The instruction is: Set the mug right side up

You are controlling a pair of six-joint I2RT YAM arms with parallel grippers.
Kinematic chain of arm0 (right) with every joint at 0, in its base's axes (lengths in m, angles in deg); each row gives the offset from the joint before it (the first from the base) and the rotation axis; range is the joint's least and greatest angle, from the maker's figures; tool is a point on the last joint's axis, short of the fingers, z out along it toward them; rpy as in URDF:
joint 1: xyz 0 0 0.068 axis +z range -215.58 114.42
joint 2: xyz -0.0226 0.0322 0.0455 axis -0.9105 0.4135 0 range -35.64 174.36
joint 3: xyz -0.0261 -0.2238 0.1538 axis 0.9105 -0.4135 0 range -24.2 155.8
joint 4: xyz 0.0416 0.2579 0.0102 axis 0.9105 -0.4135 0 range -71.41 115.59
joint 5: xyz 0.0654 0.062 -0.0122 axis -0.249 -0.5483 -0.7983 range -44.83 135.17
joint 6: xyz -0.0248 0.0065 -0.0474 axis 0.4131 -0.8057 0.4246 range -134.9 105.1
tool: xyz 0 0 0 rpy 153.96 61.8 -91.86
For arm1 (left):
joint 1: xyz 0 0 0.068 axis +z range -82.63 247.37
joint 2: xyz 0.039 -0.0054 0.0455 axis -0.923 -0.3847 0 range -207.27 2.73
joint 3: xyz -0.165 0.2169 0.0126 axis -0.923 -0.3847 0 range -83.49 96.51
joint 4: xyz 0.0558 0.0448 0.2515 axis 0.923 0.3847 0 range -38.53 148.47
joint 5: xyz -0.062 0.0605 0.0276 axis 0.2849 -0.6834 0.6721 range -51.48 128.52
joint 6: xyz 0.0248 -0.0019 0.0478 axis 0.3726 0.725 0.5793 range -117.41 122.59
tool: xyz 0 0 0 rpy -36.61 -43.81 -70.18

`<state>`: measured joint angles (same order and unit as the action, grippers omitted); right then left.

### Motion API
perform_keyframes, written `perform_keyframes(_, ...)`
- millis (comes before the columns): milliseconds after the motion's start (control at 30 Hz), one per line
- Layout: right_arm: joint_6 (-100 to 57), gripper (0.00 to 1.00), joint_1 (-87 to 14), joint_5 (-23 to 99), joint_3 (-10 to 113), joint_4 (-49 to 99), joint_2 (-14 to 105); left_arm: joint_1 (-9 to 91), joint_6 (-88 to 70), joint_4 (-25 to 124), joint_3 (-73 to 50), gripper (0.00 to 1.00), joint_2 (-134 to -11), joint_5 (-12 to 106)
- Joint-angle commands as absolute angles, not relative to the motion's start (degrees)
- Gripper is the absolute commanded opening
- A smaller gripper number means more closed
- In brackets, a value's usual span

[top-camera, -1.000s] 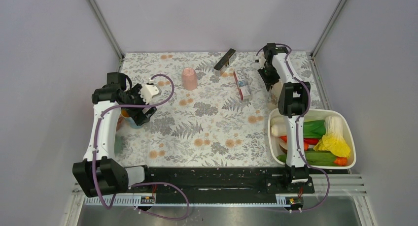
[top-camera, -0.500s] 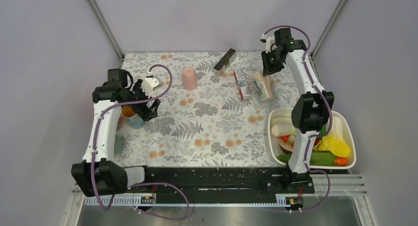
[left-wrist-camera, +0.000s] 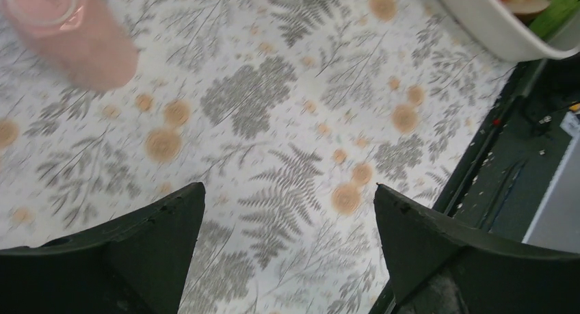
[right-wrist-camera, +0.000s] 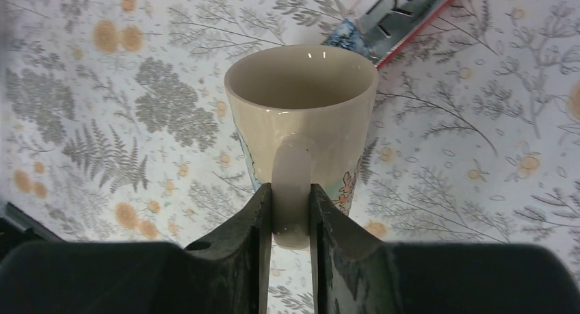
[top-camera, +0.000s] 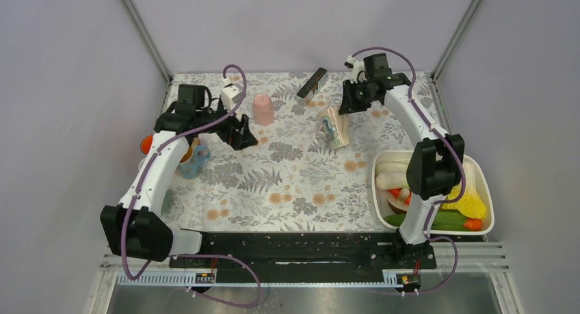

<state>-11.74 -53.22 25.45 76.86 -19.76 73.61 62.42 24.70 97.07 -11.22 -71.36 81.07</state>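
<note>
Two arms reach over the floral surface [top-camera: 294, 184]. The right jaws are clenched on the handle [right-wrist-camera: 291, 184] of the cream mug [right-wrist-camera: 249, 133], which is tilted with its mouth in view of the wrist camera, just beside the lettered carton [right-wrist-camera: 410, 13]. The left jaws stand spread and empty, well apart from that carton.

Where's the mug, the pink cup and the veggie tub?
mug [right-wrist-camera: 301, 119]: right wrist view, wall under rim.
pink cup [top-camera: 263, 109]: top view, its side.
veggie tub [top-camera: 375, 184]: top view, left rim.
</note>
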Motion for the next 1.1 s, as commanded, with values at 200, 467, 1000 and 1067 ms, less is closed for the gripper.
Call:
perform_keyframes(200,-16.4,0.00,-51.4,15.9,67.5,-4.6,64.1,45.5,19.0,82.8,-3.8,0.97,-83.1,78.3)
perform_keyframes(467,-11.1,0.00,-48.4,7.4,61.5,-4.1,60.6,39.7,32.5,88.5,11.2,0.99,-96.1,85.4)
perform_keyframes(1000,-12.1,0.00,-45.1,-1.1,55.7,1.9,56.3,39.4,36.1,90.7,11.8,0.89,-107.6,90.2)
perform_keyframes(1067,-12.7,0.00,-45.1,-1.4,55.5,2.9,55.9,39.3,36.7,92.1,11.5,0.84,-108.5,91.8)
